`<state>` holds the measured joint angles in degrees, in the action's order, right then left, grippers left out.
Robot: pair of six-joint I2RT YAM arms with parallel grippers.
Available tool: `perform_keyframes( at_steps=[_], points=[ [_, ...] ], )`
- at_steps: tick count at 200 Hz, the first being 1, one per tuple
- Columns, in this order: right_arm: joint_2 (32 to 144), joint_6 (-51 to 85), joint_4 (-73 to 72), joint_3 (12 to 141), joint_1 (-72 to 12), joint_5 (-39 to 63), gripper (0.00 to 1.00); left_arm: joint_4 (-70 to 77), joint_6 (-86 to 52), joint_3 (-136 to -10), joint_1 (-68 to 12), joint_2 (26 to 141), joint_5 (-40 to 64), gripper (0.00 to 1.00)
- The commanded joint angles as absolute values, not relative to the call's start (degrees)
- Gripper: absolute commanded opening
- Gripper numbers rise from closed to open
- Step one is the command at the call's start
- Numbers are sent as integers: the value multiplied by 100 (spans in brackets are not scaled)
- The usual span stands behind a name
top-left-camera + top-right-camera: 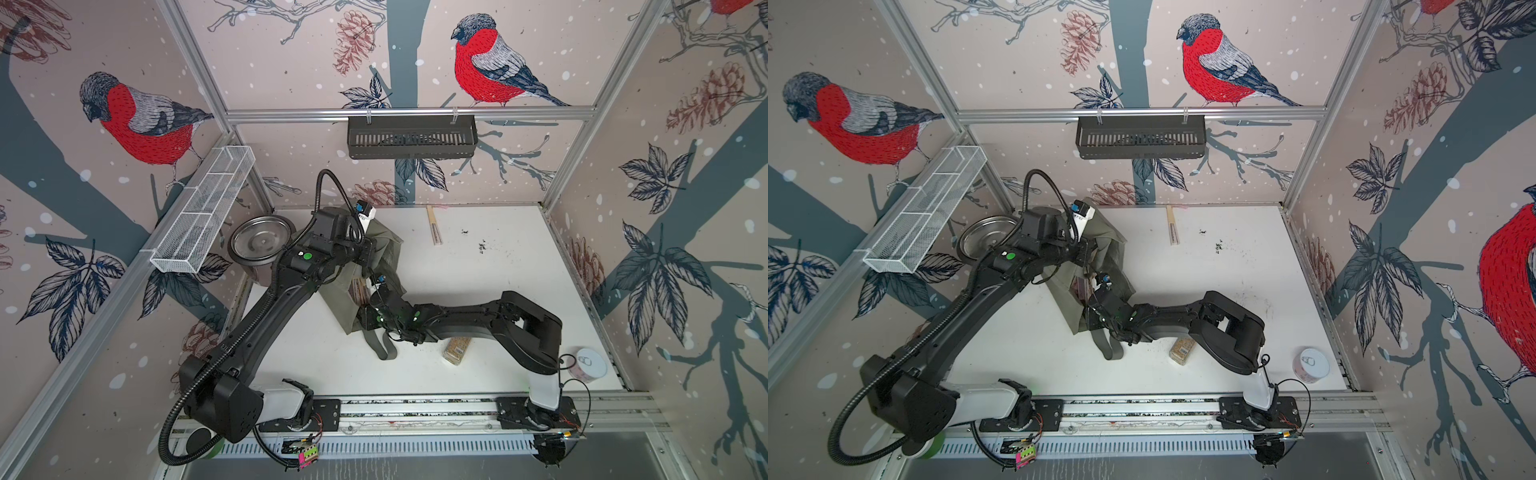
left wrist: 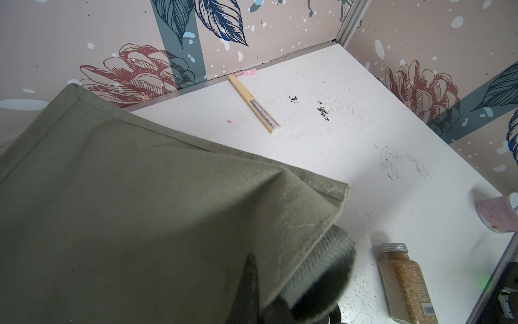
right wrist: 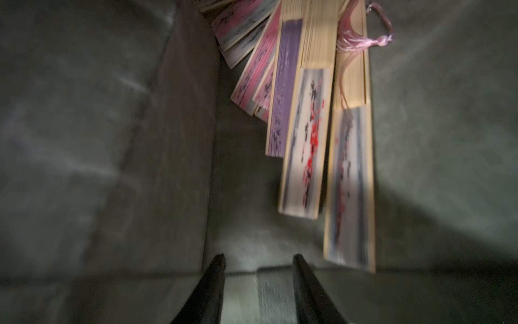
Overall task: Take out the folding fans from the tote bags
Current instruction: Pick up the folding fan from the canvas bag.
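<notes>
Right wrist view: the right gripper [image 3: 259,270] is inside the tote bag [image 3: 112,168]. Its two fingers are spread apart with only the bag's cloth showing between them, and nothing is grasped. A bundle of folding fans [image 3: 302,134] lies in the bag beyond the fingertips, against one wall. They have pale bamboo sticks with pink, purple and white-and-red leaves, and one carries a pink tassel. The picture is blurred, so no count can be given.

Left wrist view: the left gripper [image 2: 280,280] is clenched on the bag's hem beside a strap, with olive cloth draped over it.

Both top views show the bag [image 1: 386,249] [image 1: 1115,249] at the rear left of the white table [image 1: 498,282], just beside a steel pot [image 1: 259,241]. Its mouth faces the right arm, and bamboo ends show in the opening. A lone fan [image 1: 434,227] [image 2: 253,103] lies closed on the table by the back wall, well apart from the bag. A spice jar [image 1: 457,351] lies on its side near the right arm. A tin [image 1: 588,365] stands at the table's right edge.
</notes>
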<state>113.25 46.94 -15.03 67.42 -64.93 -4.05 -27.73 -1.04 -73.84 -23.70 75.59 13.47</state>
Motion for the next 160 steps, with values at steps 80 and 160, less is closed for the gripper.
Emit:
perform_keyframes(
  at_steps=[80,160],
  points=[
    [12118,4818,-1045,7682,-6245,-411,45,-2685,-108,-7417,-2347,7570,1327,0],
    [12413,4819,-847,7994,-6204,-426,45,-2690,-80,-7394,-2351,7581,1265,0]
  ],
)
